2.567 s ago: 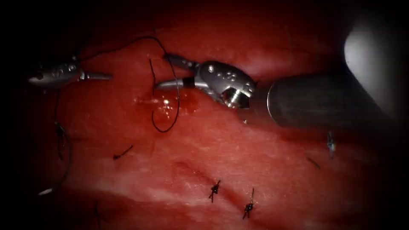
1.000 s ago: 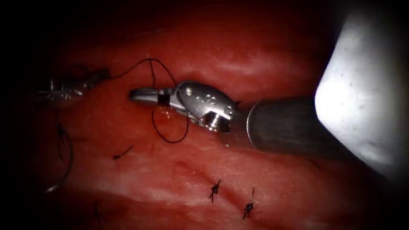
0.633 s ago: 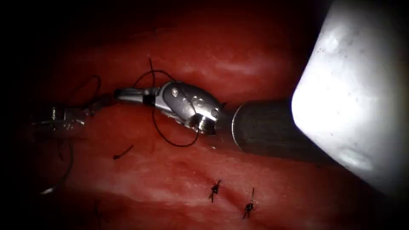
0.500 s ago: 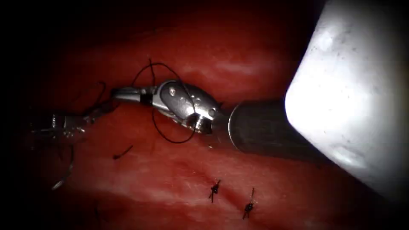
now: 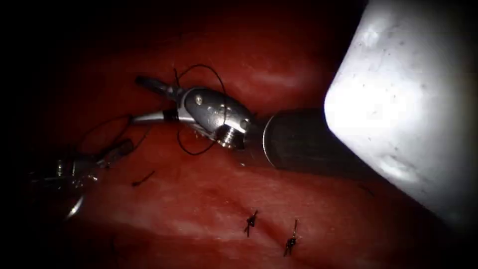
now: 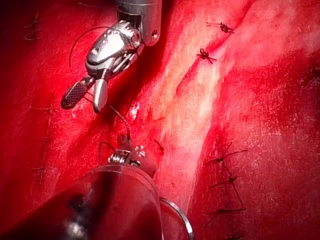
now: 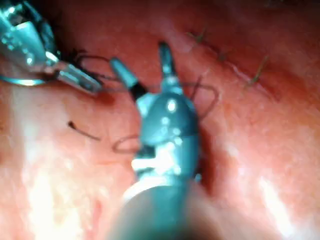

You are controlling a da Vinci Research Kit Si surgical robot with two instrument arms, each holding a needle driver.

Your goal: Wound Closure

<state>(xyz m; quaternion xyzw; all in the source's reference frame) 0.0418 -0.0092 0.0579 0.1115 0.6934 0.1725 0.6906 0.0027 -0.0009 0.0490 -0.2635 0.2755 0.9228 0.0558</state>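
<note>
The silver right needle driver (image 5: 144, 99) gapes empty — black thread (image 5: 201, 69) looped over its wrist — while the left driver (image 5: 122, 148), below-left, apparently grips that thread, the curved needle (image 5: 74, 206) dangling beneath.

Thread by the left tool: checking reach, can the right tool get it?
Probably yes: the right tool, jaws open and empty, sits beside the thread held by the left tool; nothing between.
</note>
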